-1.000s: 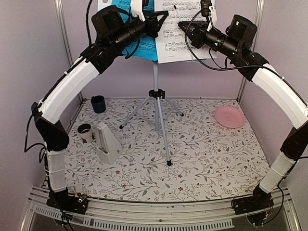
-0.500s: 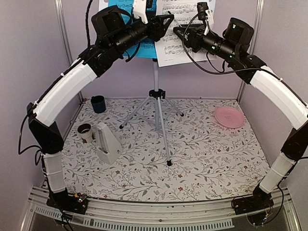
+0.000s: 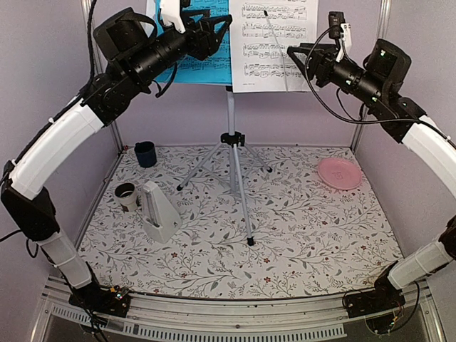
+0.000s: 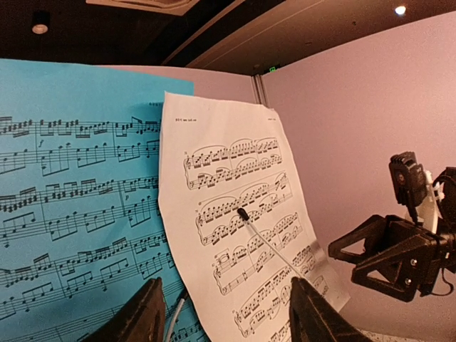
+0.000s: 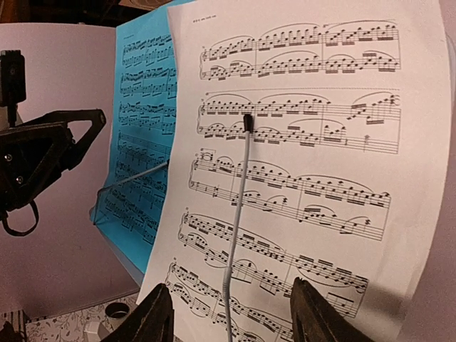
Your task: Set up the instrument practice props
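The music stand (image 3: 230,114) is upright on its silver tripod at the back centre. Its desk is hidden behind two sheets. The blue music sheet (image 3: 206,64) leans on the left, the white music sheet (image 3: 274,43) on the right, a wire holder (image 5: 239,192) across it. My left gripper (image 3: 217,30) hangs open in front of the blue sheet, my right gripper (image 3: 296,53) open at the right edge of the white one. Nothing sits between either pair of fingers. In the left wrist view, the left gripper (image 4: 224,281) faces both sheets. The right gripper (image 5: 232,285) faces the white sheet (image 5: 320,142). The white metronome (image 3: 158,210) rests on the mat at left.
A pink plate (image 3: 339,173) lies at the right rear of the floral mat. A dark blue cup (image 3: 145,153) sits in the left rear corner, a small dark-rimmed pot (image 3: 125,192) beside the metronome. Tripod legs (image 3: 246,221) spread over the middle.
Both grippers have opened and drawn back from the sheets, the left arm swinging left, the right arm right. The two sheets stay on the stand.
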`<state>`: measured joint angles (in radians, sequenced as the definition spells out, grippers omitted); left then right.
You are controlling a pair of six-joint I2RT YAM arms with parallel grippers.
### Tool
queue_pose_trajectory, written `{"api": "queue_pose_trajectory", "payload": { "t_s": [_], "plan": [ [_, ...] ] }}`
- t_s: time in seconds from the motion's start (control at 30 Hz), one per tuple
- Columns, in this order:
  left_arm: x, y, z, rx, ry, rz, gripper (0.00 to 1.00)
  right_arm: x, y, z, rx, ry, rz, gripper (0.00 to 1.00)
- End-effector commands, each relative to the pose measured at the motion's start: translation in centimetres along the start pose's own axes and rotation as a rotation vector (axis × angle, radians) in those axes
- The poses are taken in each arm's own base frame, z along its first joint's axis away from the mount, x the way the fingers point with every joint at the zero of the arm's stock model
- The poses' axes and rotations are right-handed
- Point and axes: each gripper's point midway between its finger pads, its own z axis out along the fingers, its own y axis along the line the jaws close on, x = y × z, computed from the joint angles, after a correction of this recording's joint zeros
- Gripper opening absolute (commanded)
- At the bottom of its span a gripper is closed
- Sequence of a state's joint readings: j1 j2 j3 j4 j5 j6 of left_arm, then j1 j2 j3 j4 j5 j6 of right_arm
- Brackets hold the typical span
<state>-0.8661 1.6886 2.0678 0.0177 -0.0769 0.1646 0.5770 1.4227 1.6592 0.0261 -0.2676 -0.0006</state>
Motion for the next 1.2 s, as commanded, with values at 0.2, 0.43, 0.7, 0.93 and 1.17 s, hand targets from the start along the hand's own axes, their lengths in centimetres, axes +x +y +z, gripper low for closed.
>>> {"api": "queue_pose_trajectory", "payload": {
  "t_s": [0.2,0.43,0.7,0.93,1.17],
  "plan": [
    [3.4,-1.8,-3.4,0.033,0.085,-0.071,0.58,2.5,-6.9,-5.2,0.167,0.052,0.146,0.56],
    [8.7,-2.7,-5.5,0.029,0.19,-0.149,0.55,4.6,-8.3,-5.4,0.102,0.072,0.253,0.54],
    [11.0,-3.4,-4.9,0.027,0.242,-0.211,0.54,5.3,-7.8,-4.5,0.004,0.071,0.311,0.51],
    [11.2,-2.9,-3.0,-0.018,0.266,-0.232,0.53,6.0,-8.4,-3.5,-0.003,0.08,0.341,0.5],
    [11.8,-2.4,-1.5,-0.066,0.287,-0.244,0.49,5.9,-8.4,-3.1,-0.015,0.077,0.342,0.39]
  ]
}}
